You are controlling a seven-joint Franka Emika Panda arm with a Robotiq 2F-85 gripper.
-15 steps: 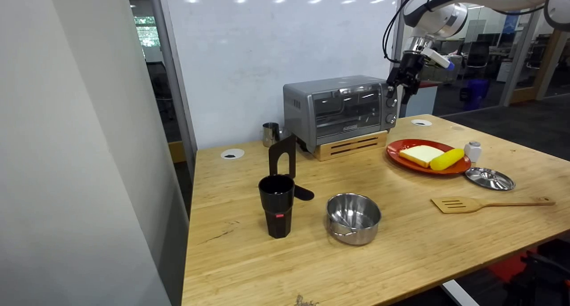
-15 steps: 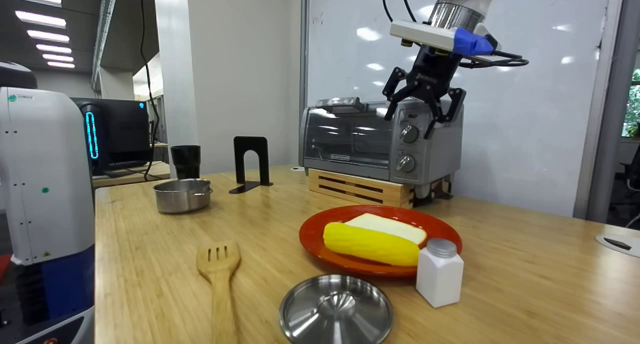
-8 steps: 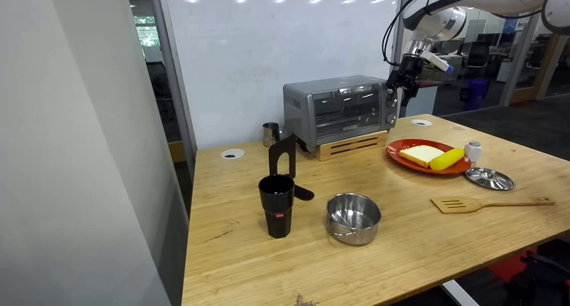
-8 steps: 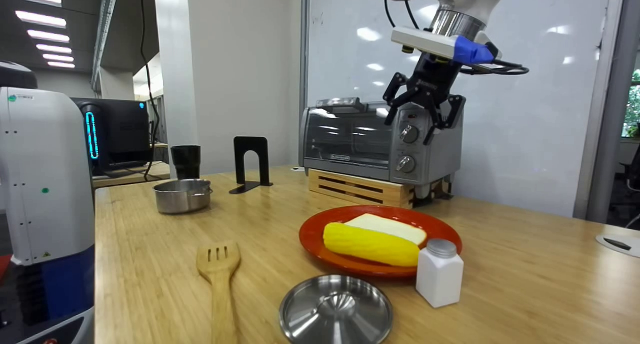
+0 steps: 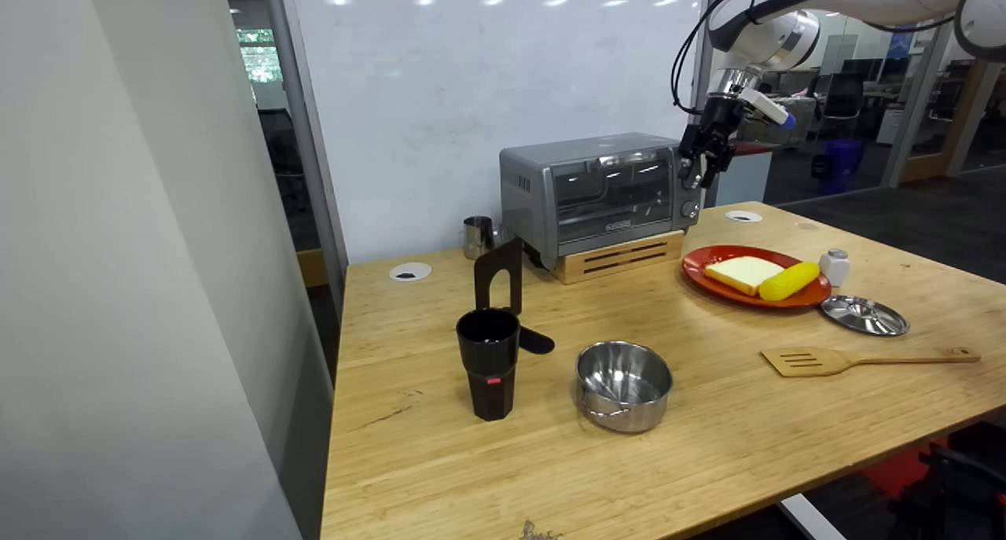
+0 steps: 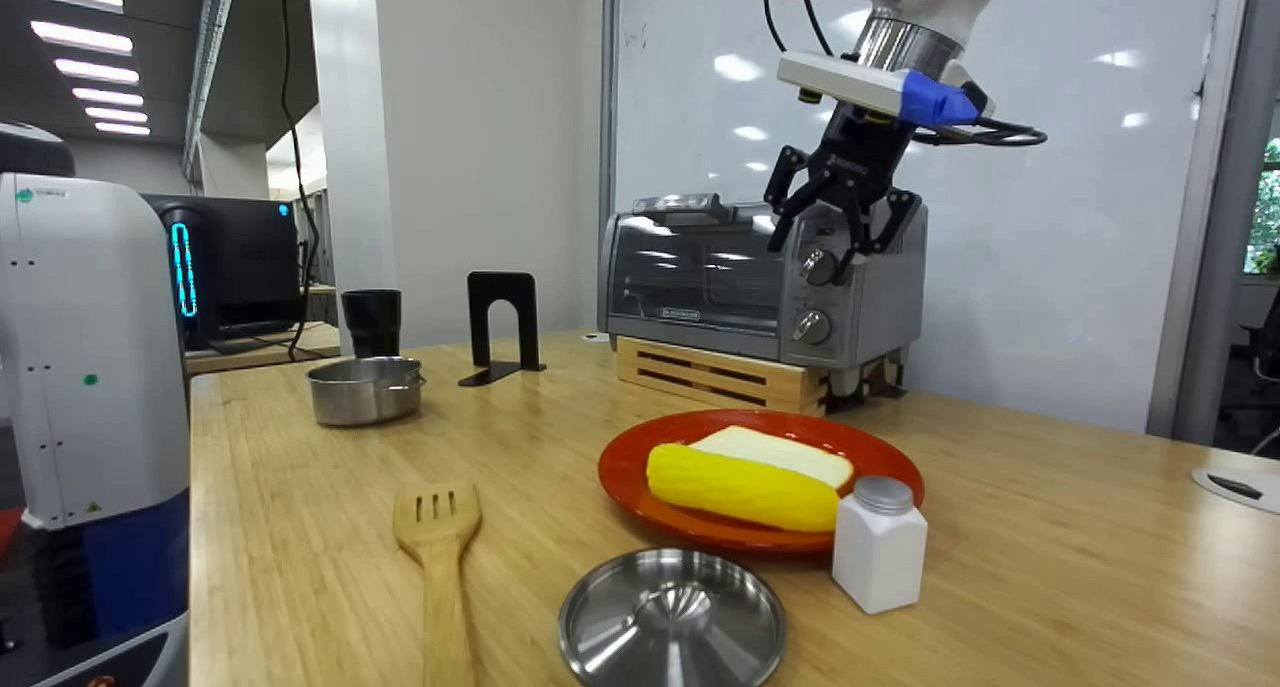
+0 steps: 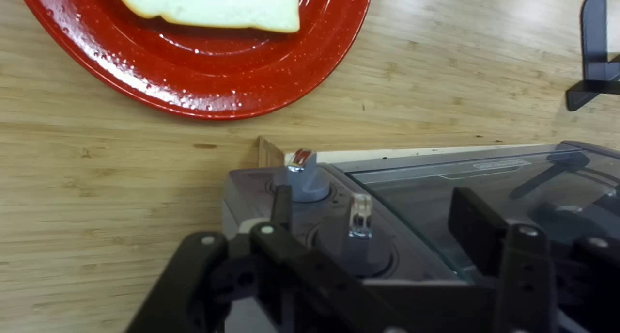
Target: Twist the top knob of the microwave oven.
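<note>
The oven is a grey toaster oven [image 6: 885, 302] with a glass door and two knobs. The top knob [image 6: 817, 267] shows between my fingers in an exterior view; in an exterior view [image 5: 695, 180] it is partly covered by my gripper. In the wrist view the top knob [image 7: 356, 245] is the nearer one, its pointer standing between the two fingers. The lower knob [image 7: 305, 182] is beyond it. My gripper [image 7: 378, 219] is open, with one finger to either side of the top knob and gaps on both sides. It also shows in both exterior views [image 5: 697, 172] [image 6: 812, 254].
A wooden stand [image 6: 715, 375] bears the oven. A red plate [image 6: 640, 512] with bread [image 6: 775, 452] and yellow corn [image 6: 740, 487] lies in front. A white shaker [image 6: 880, 547], a metal lid [image 6: 672, 617], a wooden spatula [image 6: 437, 537], a pot [image 5: 625, 387] and a black cup [image 5: 489, 363] are on the table.
My gripper has moved slightly down and toward the oven's knob panel, so its fingers now come around the top knob in view. The fingers stay open. The oven and other objects have not moved.
</note>
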